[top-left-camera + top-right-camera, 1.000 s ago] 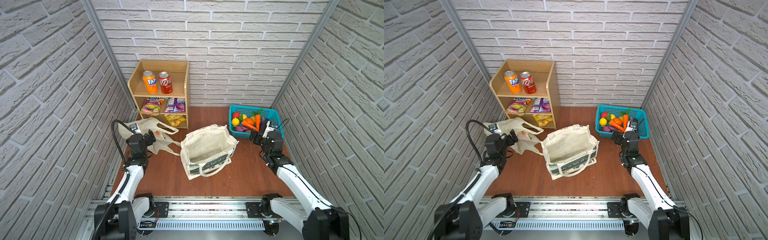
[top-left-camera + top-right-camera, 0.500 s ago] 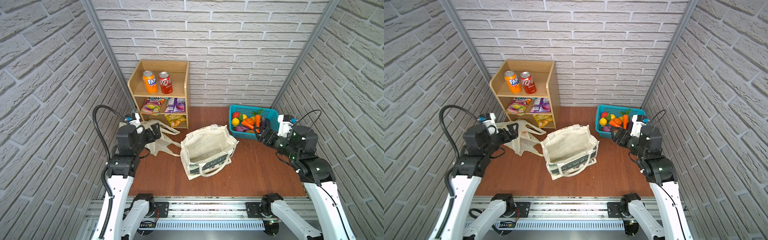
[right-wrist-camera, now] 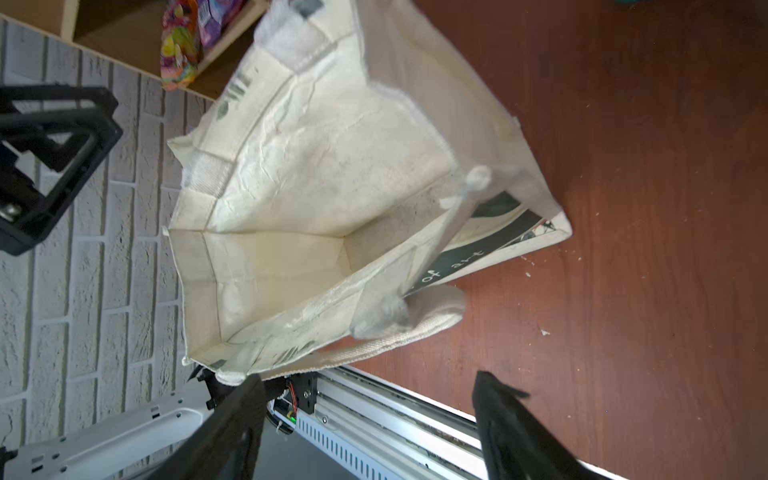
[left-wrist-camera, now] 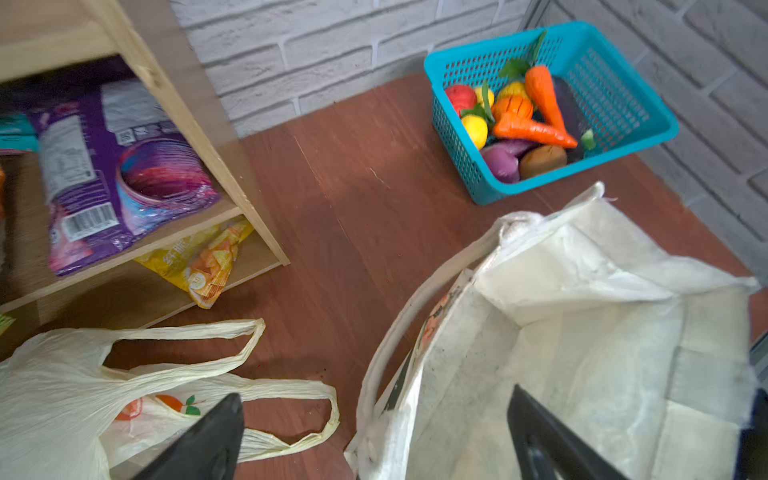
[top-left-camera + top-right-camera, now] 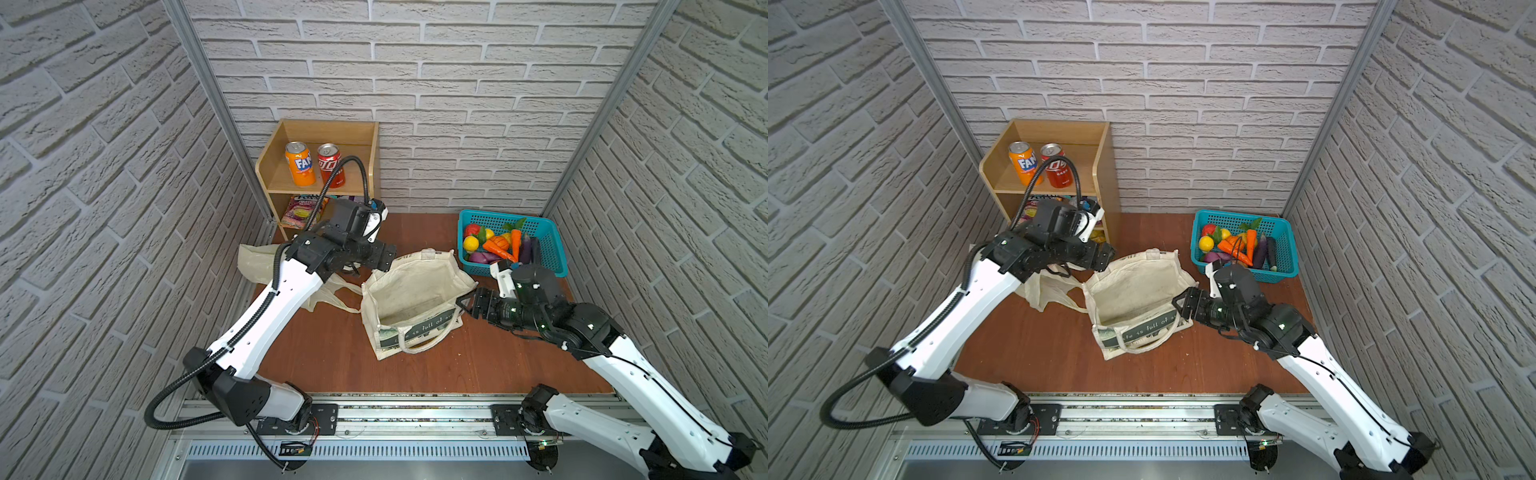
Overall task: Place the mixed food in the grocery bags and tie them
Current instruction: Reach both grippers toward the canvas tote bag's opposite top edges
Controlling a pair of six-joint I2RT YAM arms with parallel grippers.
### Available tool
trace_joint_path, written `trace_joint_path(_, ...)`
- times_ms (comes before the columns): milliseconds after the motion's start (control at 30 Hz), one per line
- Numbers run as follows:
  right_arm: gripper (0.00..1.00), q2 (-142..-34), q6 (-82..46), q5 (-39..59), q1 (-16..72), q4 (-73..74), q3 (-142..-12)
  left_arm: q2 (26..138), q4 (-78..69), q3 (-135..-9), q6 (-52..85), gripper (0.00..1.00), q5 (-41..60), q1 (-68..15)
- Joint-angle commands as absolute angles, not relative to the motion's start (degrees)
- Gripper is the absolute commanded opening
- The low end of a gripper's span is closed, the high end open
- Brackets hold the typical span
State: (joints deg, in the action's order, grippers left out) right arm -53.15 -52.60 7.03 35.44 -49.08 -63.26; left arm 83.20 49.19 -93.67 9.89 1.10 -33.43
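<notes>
- My L hand (image 5: 386,254) wide, empty, by tote (image 5: 415,286) rim.
- R hand (image 5: 464,305) wide too, at tote's other side.
- Carrots (image 5: 496,246) in basket (image 5: 555,253), can (image 5: 299,164) on shelf (image 5: 357,135).

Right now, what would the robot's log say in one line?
canvas tote: upright, empty | left gripper: open, near its left rim | right gripper: open, at its right side | carrots: in basket | orange soda can: on shelf

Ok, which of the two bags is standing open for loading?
The cream canvas tote with the dark lettered band: upright, mouth gaping. The pale-yellow plastic bag lies crumpled flat beside the wooden shelf.
</notes>
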Motion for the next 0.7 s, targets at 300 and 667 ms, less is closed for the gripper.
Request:
trace_joint_path(300, 0.79, -58.78, -58.91, -1.73, 42.29, -42.41, -62.32, 93.22, 56.52, -102.23, 1.04, 0.98, 1.03, -34.03)
trace_joint_path(667, 0.56, -65.02, -54.77, -4.66, 41.81, -40.96, -64.76, 97.09, 54.42, -100.9, 1.43, 0.93, 9.65, -33.43)
